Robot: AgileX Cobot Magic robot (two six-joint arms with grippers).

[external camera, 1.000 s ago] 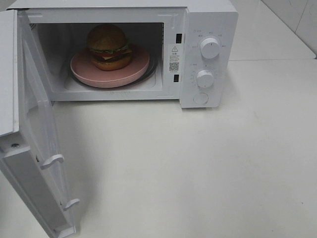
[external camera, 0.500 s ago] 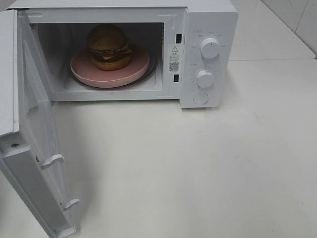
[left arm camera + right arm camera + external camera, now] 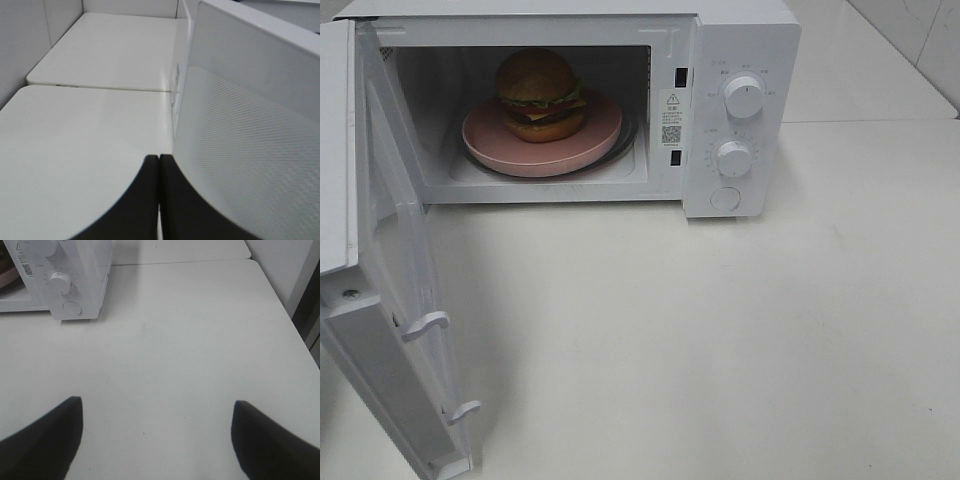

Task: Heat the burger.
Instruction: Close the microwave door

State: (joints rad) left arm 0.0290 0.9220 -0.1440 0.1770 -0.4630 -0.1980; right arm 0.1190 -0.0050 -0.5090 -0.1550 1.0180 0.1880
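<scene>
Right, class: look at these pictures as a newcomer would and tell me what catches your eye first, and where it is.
The burger sits on a pink plate inside the white microwave, whose door stands wide open on the left. The left end effector is shut close beside that door. The right end effector is open over the white table.

1. The white table [image 3: 740,340] is lit brightly and evenly from above; a soft shadow is cast beside the open door [image 3: 395,280].
2. The microwave [image 3: 740,40] cavity is rendered dimmer.
3. In the wrist views, the left gripper [image 3: 158,159] and right gripper [image 3: 156,402] are shown dark and blurred.
4. Mild glare is seen on the table there.
</scene>
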